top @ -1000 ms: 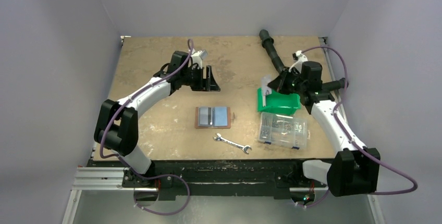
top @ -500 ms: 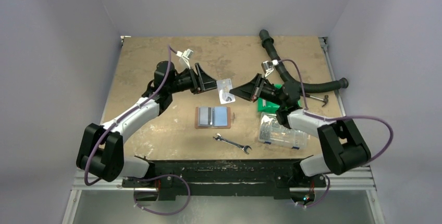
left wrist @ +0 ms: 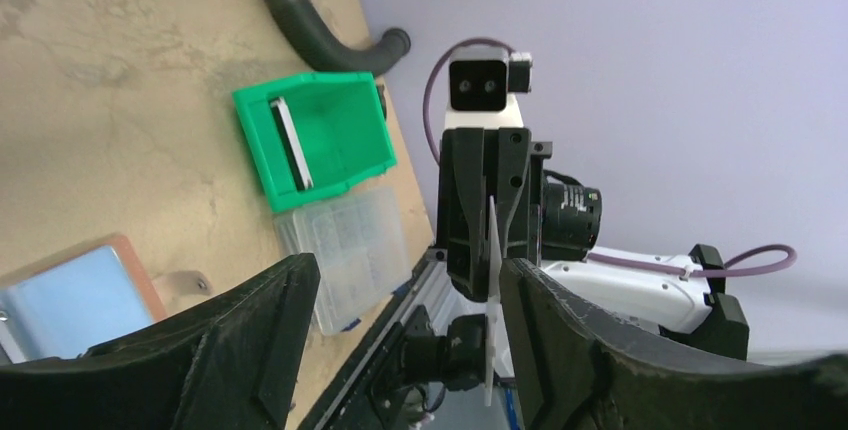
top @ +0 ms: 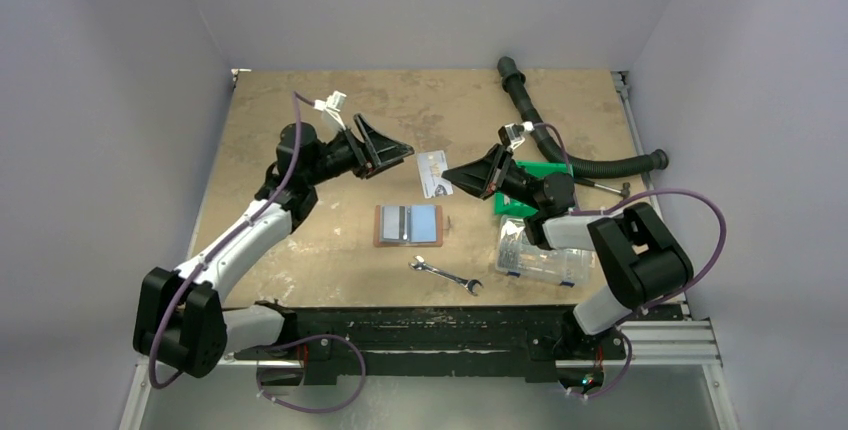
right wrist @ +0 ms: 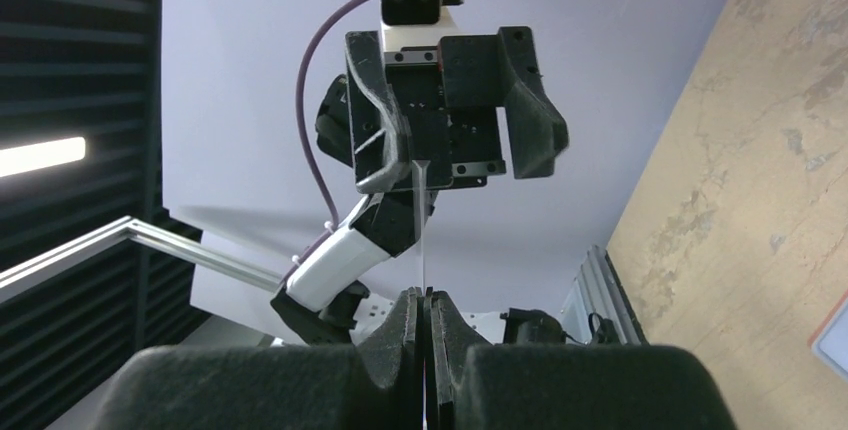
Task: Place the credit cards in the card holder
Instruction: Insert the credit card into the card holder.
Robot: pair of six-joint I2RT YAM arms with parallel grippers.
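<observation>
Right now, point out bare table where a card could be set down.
Bare board lies left of the card holder, and along the far edge left of the hose. The right side is crowded: green bin, clear box, wrench nearby.

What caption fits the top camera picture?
Right gripper holds a card out to the open left gripper.

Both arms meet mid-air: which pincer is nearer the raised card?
Right: the right pincer is shut on the raised card; the left pincer stands open at the card's far edge.

Right pincer [top: 449, 176] with card [top: 433, 172] newly opposite left pincer [top: 398, 161]
</observation>
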